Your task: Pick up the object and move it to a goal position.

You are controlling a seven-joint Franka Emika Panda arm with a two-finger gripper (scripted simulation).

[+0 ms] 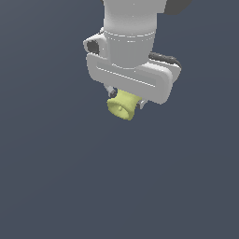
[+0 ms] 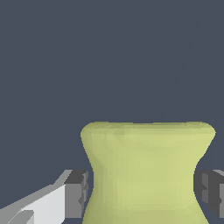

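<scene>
The object point(image 1: 122, 106) is a small pale yellow-green spool with flared ends and a narrower waist. It is just under the white gripper point(image 1: 125, 99) in the upper middle of the exterior view. In the wrist view the object point(image 2: 146, 170) nearly fills the space between the two dark grey fingertips point(image 2: 78, 192), which stand at its waist on both sides. The gripper point(image 2: 142, 192) is open around it. The fingers are mostly hidden behind the hand in the exterior view. No goal marker shows.
Plain dark blue-grey ground point(image 1: 56, 177) fills both views. The white arm body point(image 1: 130, 28) rises out of the exterior view above the hand.
</scene>
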